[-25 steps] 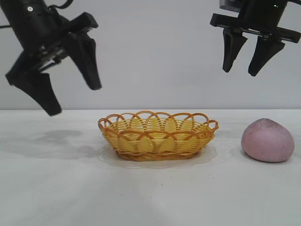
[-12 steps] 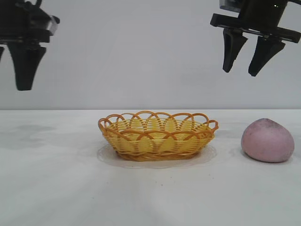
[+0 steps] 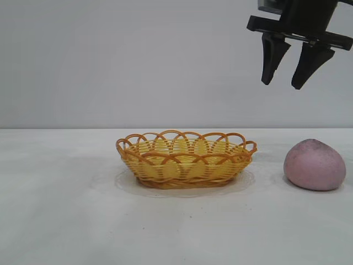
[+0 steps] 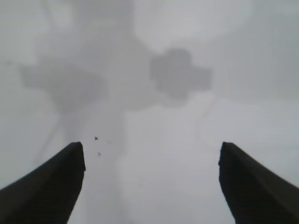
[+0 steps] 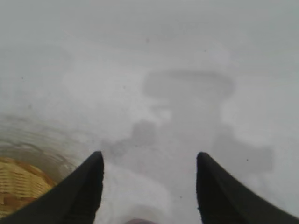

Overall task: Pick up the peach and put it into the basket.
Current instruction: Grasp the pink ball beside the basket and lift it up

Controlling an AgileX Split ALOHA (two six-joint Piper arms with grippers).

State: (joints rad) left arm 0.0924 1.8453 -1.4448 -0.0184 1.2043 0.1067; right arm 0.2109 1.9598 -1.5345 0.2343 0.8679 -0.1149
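Note:
The pink-mauve peach (image 3: 314, 165) rests on the white table at the right of the exterior view, apart from the basket. The yellow wicker basket (image 3: 186, 159) with its orange looped rim stands in the middle and holds nothing. My right gripper (image 3: 284, 84) hangs open high above the table, over the gap between basket and peach, nothing between its fingers. In the right wrist view that gripper (image 5: 149, 159) looks down on bare table, with the basket's edge (image 5: 18, 184) at one side and a sliver of peach (image 5: 139, 221) at the frame's border. The left gripper (image 4: 152, 149) is open over bare table.
The white table (image 3: 66, 221) spreads wide around the basket, against a plain grey wall behind. The left arm is outside the exterior view. Only shadows of the arms lie on the table surface (image 4: 177, 74) under the left gripper.
The left arm has swung up and away to the left, leaving the exterior view. The right gripper, basket and peach have not moved.

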